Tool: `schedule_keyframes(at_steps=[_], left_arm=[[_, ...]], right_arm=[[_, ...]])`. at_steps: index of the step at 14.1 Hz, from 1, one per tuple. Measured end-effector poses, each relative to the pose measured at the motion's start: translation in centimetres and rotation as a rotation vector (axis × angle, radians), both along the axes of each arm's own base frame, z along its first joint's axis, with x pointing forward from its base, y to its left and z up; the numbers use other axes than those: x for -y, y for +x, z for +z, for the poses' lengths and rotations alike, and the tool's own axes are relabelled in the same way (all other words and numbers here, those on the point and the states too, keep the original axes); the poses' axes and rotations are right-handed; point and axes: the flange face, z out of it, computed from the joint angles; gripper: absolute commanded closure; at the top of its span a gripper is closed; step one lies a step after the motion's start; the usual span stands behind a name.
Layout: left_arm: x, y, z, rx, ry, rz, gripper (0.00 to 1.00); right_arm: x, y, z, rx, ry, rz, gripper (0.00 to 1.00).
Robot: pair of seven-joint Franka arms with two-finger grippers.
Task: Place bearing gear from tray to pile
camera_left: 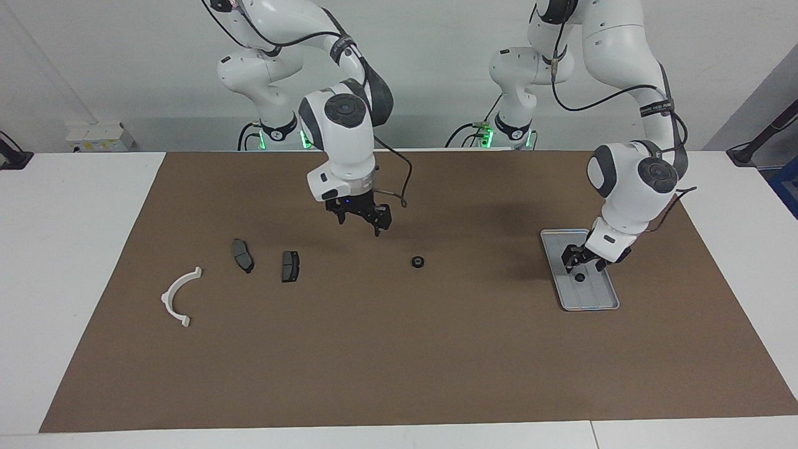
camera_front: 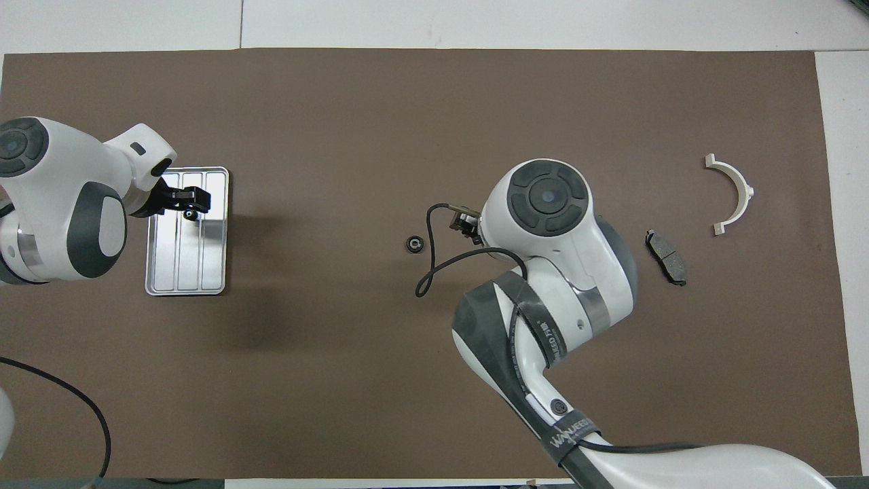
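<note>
While the facing view shows the left gripper low over a bearing gear in the tray, jaws narrowing round it but not gripping, the overhead view shows another gear mid-mat, short of the pile, beside the wide-open right gripper.

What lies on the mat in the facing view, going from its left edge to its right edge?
White bracket → first brake pad → second brake pad → loose bearing gear → tray, holding another bearing gear.
</note>
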Motion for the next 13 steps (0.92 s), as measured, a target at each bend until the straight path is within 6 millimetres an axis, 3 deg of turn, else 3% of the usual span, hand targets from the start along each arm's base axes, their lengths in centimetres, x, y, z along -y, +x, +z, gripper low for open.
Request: schedule_keyframes(at_steps=[3, 6, 9, 11, 13], left_arm=[[-0.2, -0.5, -1.3, 0.008, 0.0, -0.004, 0.19], [-1.3, -0.8, -2.0, 0.016, 0.0, 0.013, 0.24], [-2.2, -0.9, -2.4, 0.017, -0.004, 0.032, 0.29], [-2.2, -0.9, -2.7, 0.023, -0.014, 0.041, 0.36], [-2.1, -0.9, -3.1, 0.03, -0.018, 0.045, 0.36]], right_arm=[[-4.3, 0.9, -1.5, 0.012, 0.002, -0.058, 0.03], [-8.4, 1.6, -4.3, 0.01, -0.006, -0.087, 0.04], [-9.7, 2.5, -7.2, -0.002, -0.022, -0.111, 0.05], [-10.2, 3.0, -8.0, -0.002, -0.024, -0.114, 0.06], [-10.5, 3.3, -8.4, 0.002, -0.022, -0.118, 0.07]])
